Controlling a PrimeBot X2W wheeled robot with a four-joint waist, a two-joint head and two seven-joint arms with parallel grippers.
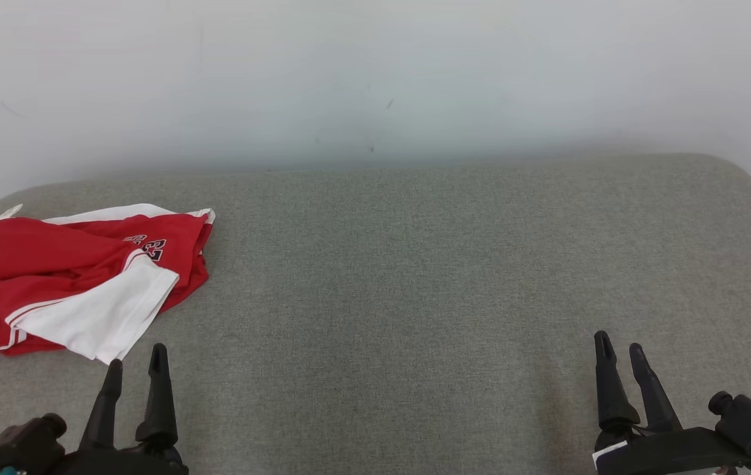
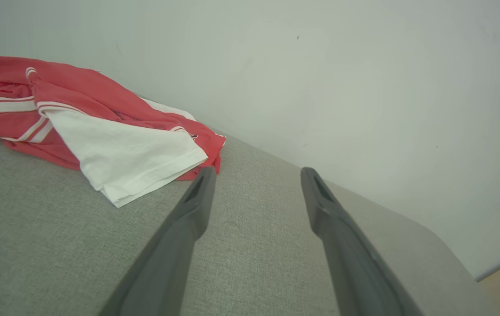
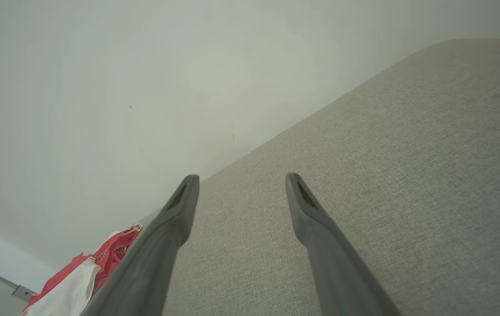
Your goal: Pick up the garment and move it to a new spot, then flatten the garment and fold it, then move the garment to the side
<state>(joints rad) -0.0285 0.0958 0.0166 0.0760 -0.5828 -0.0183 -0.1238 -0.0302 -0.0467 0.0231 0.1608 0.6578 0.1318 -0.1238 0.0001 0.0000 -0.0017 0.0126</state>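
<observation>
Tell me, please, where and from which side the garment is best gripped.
Probably the white flap at the near edge of the garment, taken by the open left gripper from the robot's side, low along the cushion. It lies on top of the crumpled red cloth, its loose corner pointing at the gripper, so a finger could slide beneath.
</observation>
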